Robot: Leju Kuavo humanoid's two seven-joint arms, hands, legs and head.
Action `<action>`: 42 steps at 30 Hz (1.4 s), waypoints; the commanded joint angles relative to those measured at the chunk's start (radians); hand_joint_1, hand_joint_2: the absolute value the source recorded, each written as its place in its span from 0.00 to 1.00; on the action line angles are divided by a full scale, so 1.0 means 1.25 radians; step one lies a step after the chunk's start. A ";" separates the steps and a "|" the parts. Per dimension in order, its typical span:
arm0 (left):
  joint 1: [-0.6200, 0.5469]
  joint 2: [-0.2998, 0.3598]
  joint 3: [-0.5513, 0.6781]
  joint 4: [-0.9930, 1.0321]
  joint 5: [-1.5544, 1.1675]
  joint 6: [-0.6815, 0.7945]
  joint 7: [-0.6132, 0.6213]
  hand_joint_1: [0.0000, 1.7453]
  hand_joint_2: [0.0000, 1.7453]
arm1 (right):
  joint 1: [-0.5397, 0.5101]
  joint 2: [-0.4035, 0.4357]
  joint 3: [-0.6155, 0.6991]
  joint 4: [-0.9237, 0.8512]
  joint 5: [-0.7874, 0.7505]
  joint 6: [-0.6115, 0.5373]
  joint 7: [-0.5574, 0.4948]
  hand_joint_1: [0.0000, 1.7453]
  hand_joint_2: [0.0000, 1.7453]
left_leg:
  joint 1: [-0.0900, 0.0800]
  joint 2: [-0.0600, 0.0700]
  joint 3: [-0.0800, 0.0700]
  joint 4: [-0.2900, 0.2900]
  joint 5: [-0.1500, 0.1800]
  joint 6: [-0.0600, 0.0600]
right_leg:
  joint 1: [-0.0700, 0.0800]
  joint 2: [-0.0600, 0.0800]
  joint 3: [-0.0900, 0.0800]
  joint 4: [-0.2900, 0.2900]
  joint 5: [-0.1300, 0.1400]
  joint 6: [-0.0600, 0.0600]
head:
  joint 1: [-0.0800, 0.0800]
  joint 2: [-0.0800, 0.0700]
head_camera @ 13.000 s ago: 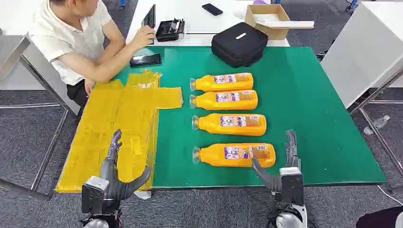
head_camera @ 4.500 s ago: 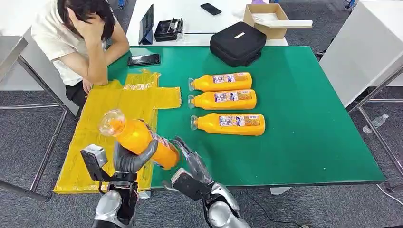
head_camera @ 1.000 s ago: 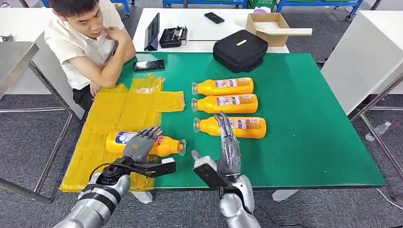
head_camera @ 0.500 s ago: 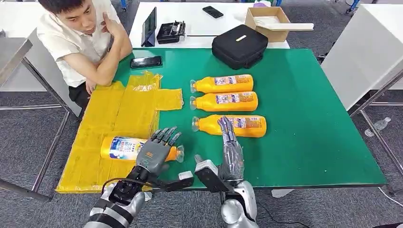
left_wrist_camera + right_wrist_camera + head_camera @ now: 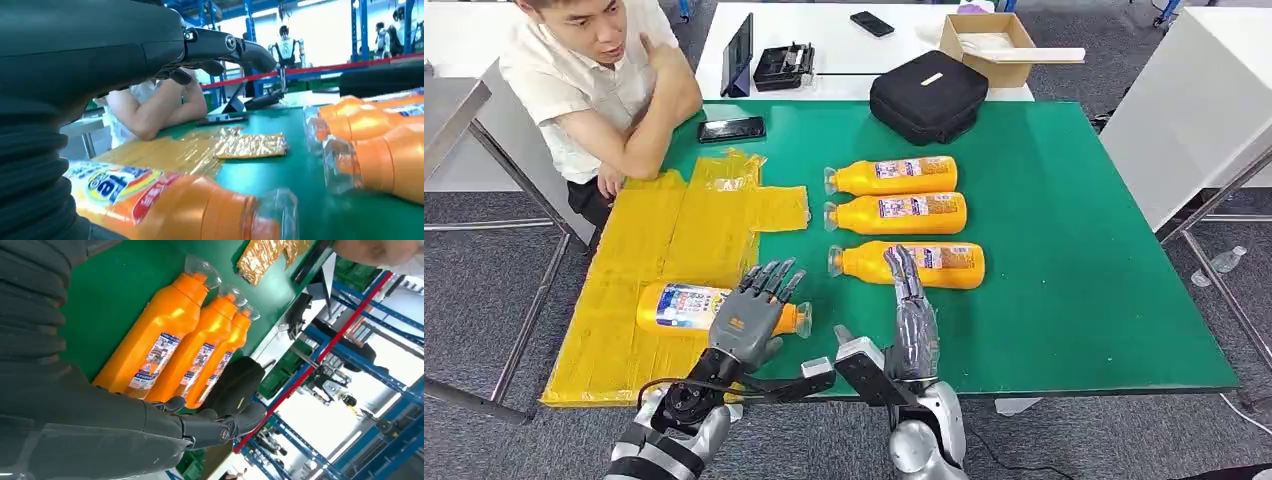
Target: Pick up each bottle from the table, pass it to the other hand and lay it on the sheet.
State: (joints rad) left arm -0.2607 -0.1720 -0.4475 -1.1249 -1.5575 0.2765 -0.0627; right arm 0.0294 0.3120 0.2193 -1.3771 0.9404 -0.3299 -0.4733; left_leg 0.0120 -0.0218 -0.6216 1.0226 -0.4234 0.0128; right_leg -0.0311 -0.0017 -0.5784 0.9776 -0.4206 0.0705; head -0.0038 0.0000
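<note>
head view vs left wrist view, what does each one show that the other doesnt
Head view alone: the cardboard box, the second phone on the white table, and the right robot hand above the nearest green-mat bottle. Left wrist view alone: a humanoid robot standing far behind. Both: the bottle on the yellow sheet, the left robot hand open above it, and the seated person.

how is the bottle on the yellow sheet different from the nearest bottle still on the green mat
The sheet bottle lies on the yellow sheet with its cap pointing right; the mat bottle lies on the green mat, cap pointing left. The open left hand hovers over the sheet bottle; the right hand reaches toward the mat bottle. Both are orange, labelled, and lying on their sides.
</note>
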 commanded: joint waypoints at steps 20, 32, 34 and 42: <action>0.199 -0.068 0.029 -0.394 0.504 0.012 -0.223 0.00 1.00 | -0.031 -0.184 -0.131 -0.012 0.470 0.003 0.307 0.00 1.00 | 0.002 0.003 0.002 0.002 -0.002 0.000 | 0.002 0.002 -0.008 -0.002 -0.001 -0.003 | 0.000 0.000; 0.244 -0.069 0.019 -0.433 0.514 0.060 -0.255 0.00 1.00 | -0.016 -0.270 -0.104 0.023 0.502 0.065 0.361 0.00 1.00 | -0.001 -0.001 -0.001 0.000 -0.002 0.002 | 0.000 0.000 -0.006 -0.003 -0.001 -0.002 | -0.007 0.000; 0.244 -0.069 0.019 -0.433 0.514 0.060 -0.255 0.00 1.00 | -0.016 -0.270 -0.104 0.023 0.502 0.065 0.361 0.00 1.00 | -0.001 0.001 0.002 -0.001 -0.002 0.001 | 0.000 0.000 0.003 -0.004 0.000 -0.001 | -0.004 0.000; 0.241 -0.076 0.019 -0.417 0.535 0.072 -0.267 0.00 1.00 | 0.010 -0.276 -0.115 -0.015 0.504 0.072 0.368 0.00 1.00 | -0.001 0.001 -0.002 0.000 -0.002 0.001 | 0.000 0.001 -0.001 -0.002 0.001 0.000 | -0.003 0.000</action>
State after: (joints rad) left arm 0.0414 -0.2525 -0.4223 -1.6697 -0.8984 0.3598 -0.3891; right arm 0.0295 -0.0111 0.0958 -1.4080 1.5713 -0.2441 0.0019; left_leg 0.0107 -0.0205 -0.6279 1.0231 -0.4241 0.0145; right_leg -0.0328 0.0013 -0.5836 0.9761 -0.4182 0.0745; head -0.0072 0.0000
